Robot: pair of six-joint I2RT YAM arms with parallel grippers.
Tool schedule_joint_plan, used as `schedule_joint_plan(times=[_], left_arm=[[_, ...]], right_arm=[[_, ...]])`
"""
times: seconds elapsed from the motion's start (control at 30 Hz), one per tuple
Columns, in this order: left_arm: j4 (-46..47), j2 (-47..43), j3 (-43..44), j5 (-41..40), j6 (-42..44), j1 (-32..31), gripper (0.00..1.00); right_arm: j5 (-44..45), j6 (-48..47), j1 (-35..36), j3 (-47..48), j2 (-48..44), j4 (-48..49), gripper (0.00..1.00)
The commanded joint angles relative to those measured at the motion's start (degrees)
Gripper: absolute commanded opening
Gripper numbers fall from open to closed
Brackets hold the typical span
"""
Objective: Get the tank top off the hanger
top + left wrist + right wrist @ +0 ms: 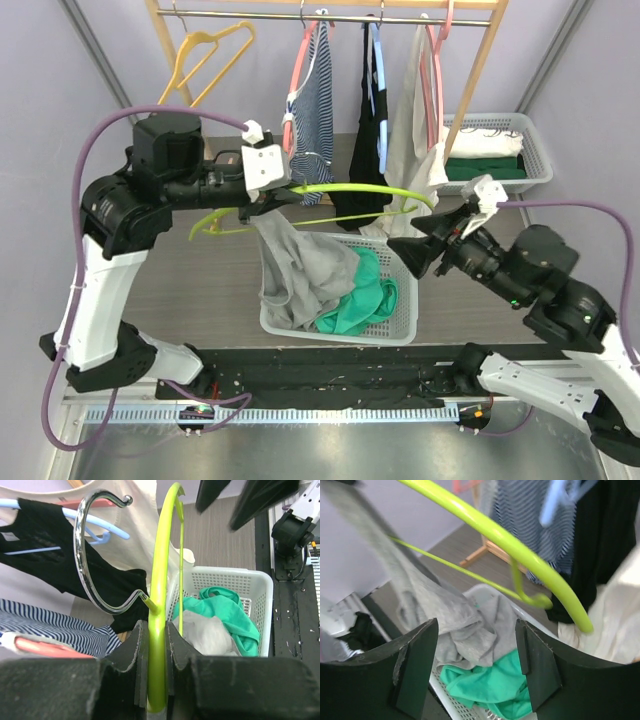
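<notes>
While the left end effector point(156, 630) clamps the hanger point(350, 188), the tank top point(295, 265) appears half off; the right end effector point(476, 625) stands open.

No text, brand, number or sign can be read in any view. Navy-and-white striped knit top point(50, 625), left wrist view: a small white patch at its lower left edge, possibly a sewn label, too blurred to make out any lettering.

Hangers point(350, 189): 5 ctd (1 lime-green, 1 yellow, 2 pink, 1 blue). Garments point(312, 100) hung on rail point(330, 17): 3. Baskets point(340, 338): 2 noted. Robot arms point(95, 290): 2 noted.
</notes>
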Motion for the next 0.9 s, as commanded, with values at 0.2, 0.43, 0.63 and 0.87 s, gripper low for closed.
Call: schedule_joint_plan(times=[0.2,0.43,0.63,0.87], left_arm=[[3.18,3.17,1.49,6.10,-1.02,0.35,0.00],[-0.86,2.39,1.23,10.59,-1.19,0.26,0.01],[-3.33,0.02,-1.92,14.81,-1.54,0.35,0.00],[-5.35,-1.13,-2.63,16.31,-1.01,0.09,0.00]], right_arm=[[-22.12,-15.83,-0.37,22.35,8.31,-10.02,0.69],[-23.18,-24.01,-0.28,28.60,15.61,-11.07,0.68],[-24.49,-25.95,-0.19,29.30,17.82,-10.98,0.66],[-26.07,-25.68,-0.28,28.51,18.79,-11.69,0.64]])
